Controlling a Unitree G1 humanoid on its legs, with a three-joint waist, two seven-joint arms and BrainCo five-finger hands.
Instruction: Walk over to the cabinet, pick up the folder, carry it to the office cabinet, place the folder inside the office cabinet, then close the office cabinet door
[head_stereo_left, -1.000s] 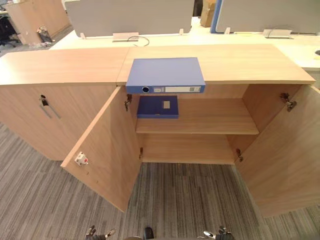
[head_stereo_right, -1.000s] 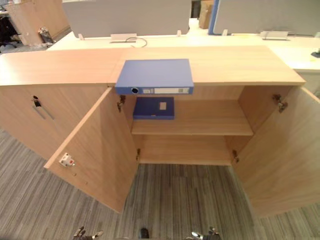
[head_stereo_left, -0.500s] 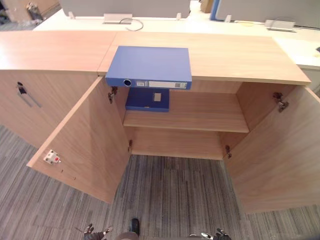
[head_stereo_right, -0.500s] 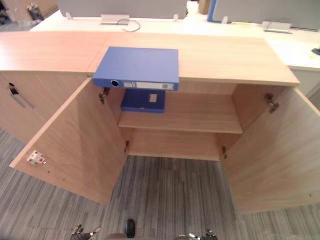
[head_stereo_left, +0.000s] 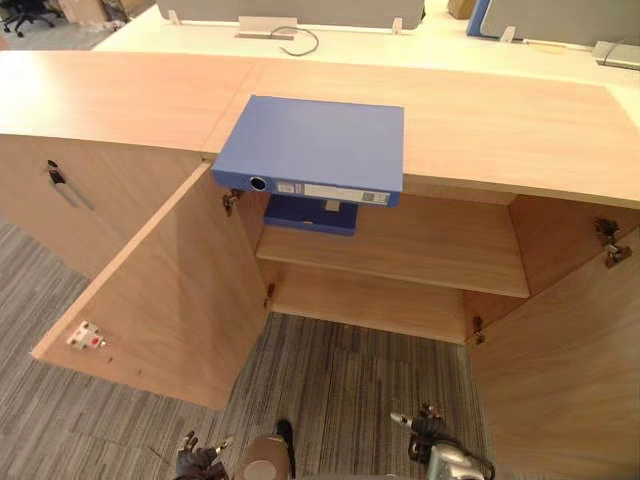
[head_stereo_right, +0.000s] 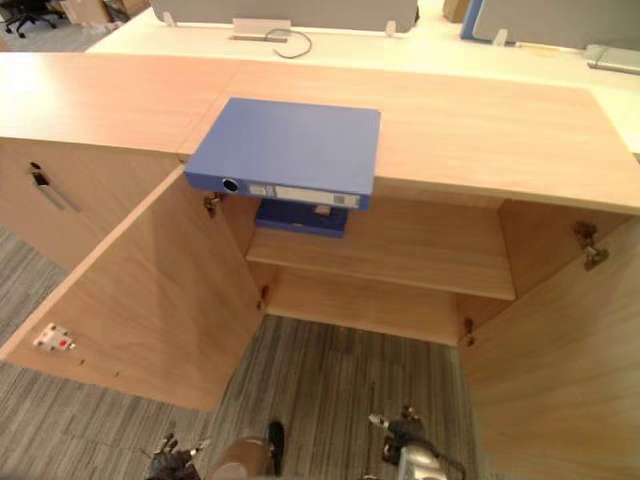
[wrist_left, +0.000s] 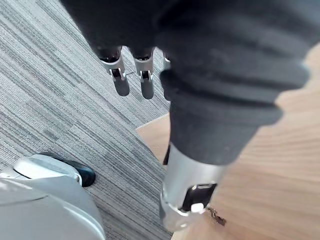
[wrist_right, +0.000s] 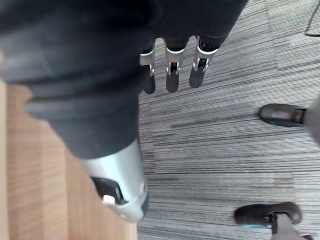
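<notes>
The left hand (wrist_left: 119, 75) hangs low at the robot's side with its fingers straight and loose, holding nothing, and only the grey carpet (wrist_left: 55, 85) lies under them. The right hand (wrist_right: 172, 75) hangs the same way on the other side, fingers relaxed and empty. Just beyond each hand stands an open door of the cabinet (head_stereo_left: 400, 300): the left door (head_stereo_left: 170, 290) swung out past the left hand, the right door (head_stereo_left: 570, 370) past the right. Ahead of both hands and well above them, the blue folder (head_stereo_left: 315, 140) lies flat on the wooden worktop (head_stereo_left: 500, 120), nearer the left hand's side, with its labelled spine jutting a little over the front edge. Below that edge, on the upper shelf (head_stereo_left: 430, 245), a second blue folder (head_stereo_left: 310, 213) lies flat. The folder on top looks like a stiff board binder with a smooth cover, so it should keep its shape when lifted but may slide under the fingertips. Whether it is full cannot be told, so it is best treated as fairly heavy. The overhanging spine looks like the best place to take hold, fingers under and thumb on top, with the other hand steadying a side edge.
</notes>
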